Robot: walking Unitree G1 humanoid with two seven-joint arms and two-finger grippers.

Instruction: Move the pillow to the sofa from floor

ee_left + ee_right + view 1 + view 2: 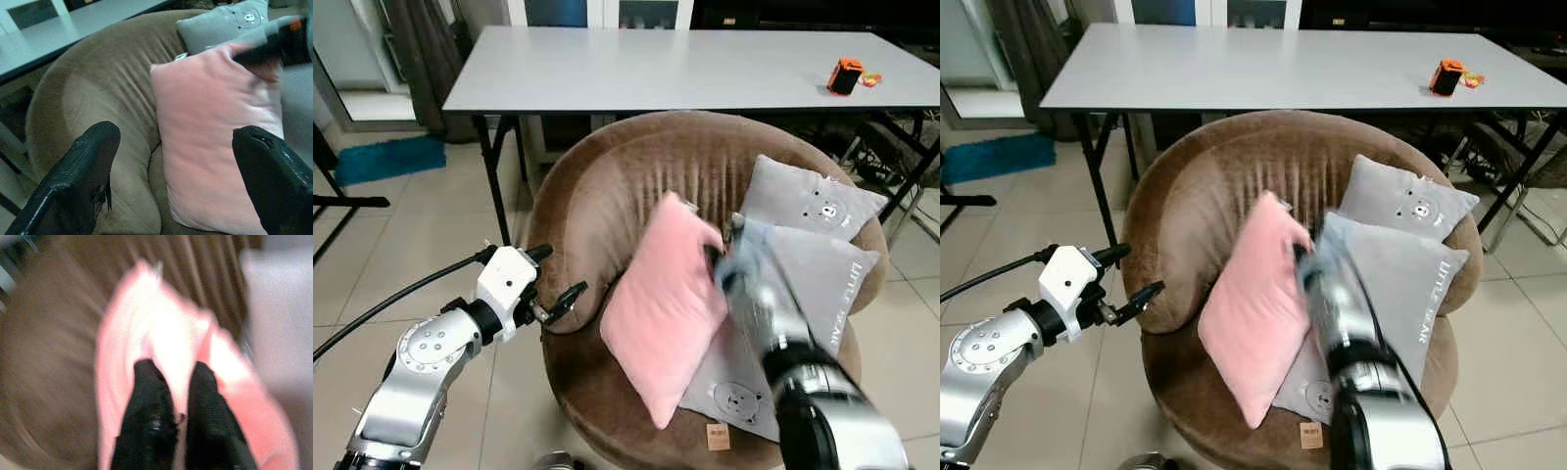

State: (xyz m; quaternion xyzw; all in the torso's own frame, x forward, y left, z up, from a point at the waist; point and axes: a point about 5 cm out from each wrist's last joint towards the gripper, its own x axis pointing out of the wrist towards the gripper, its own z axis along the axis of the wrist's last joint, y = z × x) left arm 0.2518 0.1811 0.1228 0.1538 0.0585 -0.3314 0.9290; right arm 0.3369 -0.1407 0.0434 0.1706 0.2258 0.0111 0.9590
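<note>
Already the pink pillow (pixel 668 304) leans upright in the round brown sofa (pixel 597 196), pinched at its 2 o'clock corner by the right gripper (pixel 177 417), steadying it against two grey pillows (pixel 818 264). At 9 o'clock, the left gripper (pixel 551 301) hovers spread, idle.

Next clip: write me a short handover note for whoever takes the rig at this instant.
Right claw: shut on the pink pillow, pinching its upper right edge.
Left claw: open, beside the brown sofa, holding nothing.
Pink pillow: off the floor, leaning on the sofa seat next to two grey pillows.
Done: pillow brought to the sofa.
Left: release and pull the right arm back.
</note>
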